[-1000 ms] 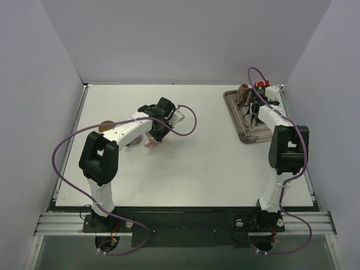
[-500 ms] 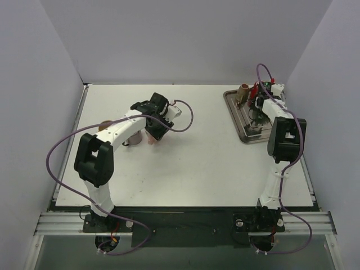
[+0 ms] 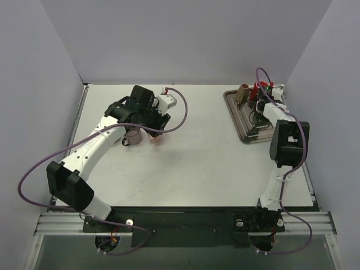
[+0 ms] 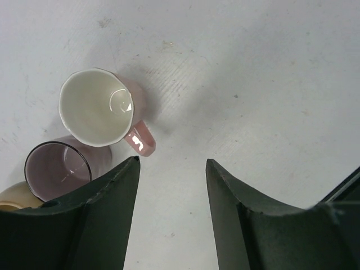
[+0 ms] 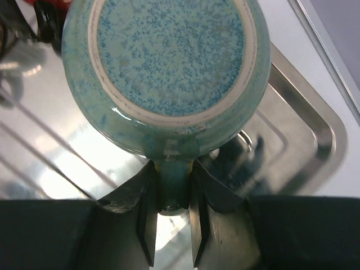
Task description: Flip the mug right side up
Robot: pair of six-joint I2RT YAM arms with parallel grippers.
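From above: the left pincer (image 3: 158, 121) hangs over the left half of the white worktop (image 3: 214, 169), just beyond a pink mug (image 3: 153, 139) and a purple glass (image 3: 133, 136). The right pincer (image 3: 256, 108) reaches down into the steel tray (image 3: 232, 112) at the far right corner, where the arm hides most of what it has hold of.

Left wrist: the jaws stand wide apart with nothing between them. The pink mug stands mouth up, touching the purple glass beside it.

Right wrist: the teal mug (image 5: 169, 56) sits over the tray bottom up, its speckled base facing the camera. The right pincer is closed tight on the mug's handle (image 5: 171, 183), one finger on each side. Whether the rim rests on the tray or hangs just above it cannot be told.

The hold looks the weak point. With only the narrow handle pinched, the heavy body may swing or slip as the wrist rolls it over. It could then drop onto the tray or strike the brown cup (image 3: 243, 91) close by.
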